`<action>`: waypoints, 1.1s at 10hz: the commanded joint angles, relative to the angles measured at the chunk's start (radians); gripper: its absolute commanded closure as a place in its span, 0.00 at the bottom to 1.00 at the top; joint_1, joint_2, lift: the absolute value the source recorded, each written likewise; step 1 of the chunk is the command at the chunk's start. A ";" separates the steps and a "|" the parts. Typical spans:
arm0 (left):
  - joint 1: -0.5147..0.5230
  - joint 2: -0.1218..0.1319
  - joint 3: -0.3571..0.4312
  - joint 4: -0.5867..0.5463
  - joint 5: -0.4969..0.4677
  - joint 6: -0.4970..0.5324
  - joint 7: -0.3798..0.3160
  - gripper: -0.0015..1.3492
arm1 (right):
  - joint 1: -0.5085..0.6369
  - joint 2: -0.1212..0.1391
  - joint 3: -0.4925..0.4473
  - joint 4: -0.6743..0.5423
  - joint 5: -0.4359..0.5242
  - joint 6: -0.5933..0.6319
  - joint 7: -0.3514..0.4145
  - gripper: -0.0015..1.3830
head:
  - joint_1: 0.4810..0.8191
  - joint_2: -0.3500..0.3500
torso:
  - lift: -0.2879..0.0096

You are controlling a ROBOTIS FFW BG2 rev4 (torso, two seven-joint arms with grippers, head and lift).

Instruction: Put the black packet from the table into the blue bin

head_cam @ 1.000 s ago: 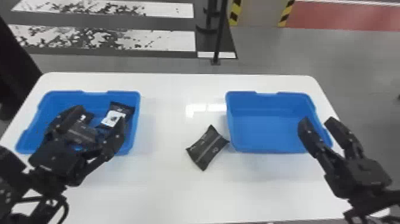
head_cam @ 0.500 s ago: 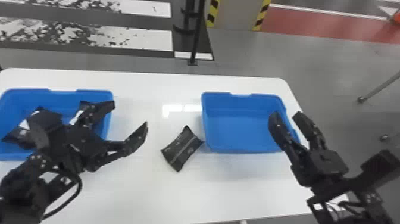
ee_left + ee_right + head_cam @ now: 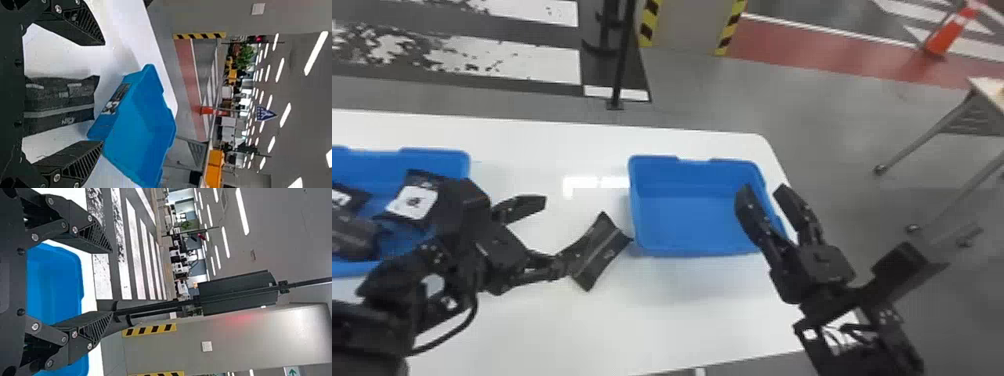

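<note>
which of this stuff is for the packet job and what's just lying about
For the job:
black packet on the white table
right-hand blue bin, probably the target
left gripper, open at the packet

Just there:
left-hand blue bin, holding other packets
orange cone
black pole

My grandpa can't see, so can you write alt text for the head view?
The left gripper, open, is at a black packet on a white table, just left of an empty blue bin. The right gripper, also open, is at that bin's right edge. Farther left, a second bin holds more packets.
</note>
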 commanded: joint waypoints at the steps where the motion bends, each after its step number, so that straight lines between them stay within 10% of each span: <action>1: -0.067 -0.005 -0.065 0.075 -0.004 0.035 -0.011 0.10 | -0.008 0.001 0.000 0.006 0.002 -0.002 0.000 0.37 | 0.63 0.03 | 0.60; 9: -0.236 -0.071 -0.190 0.345 -0.116 0.001 0.023 0.11 | -0.020 0.001 -0.002 0.021 0.004 -0.002 0.014 0.37 | 0.63 0.00 | 0.60; 11: -0.234 -0.077 -0.188 0.365 -0.140 0.018 0.027 0.30 | -0.020 0.001 -0.004 0.021 0.002 -0.002 0.016 0.37 | 0.63 0.00 | 0.60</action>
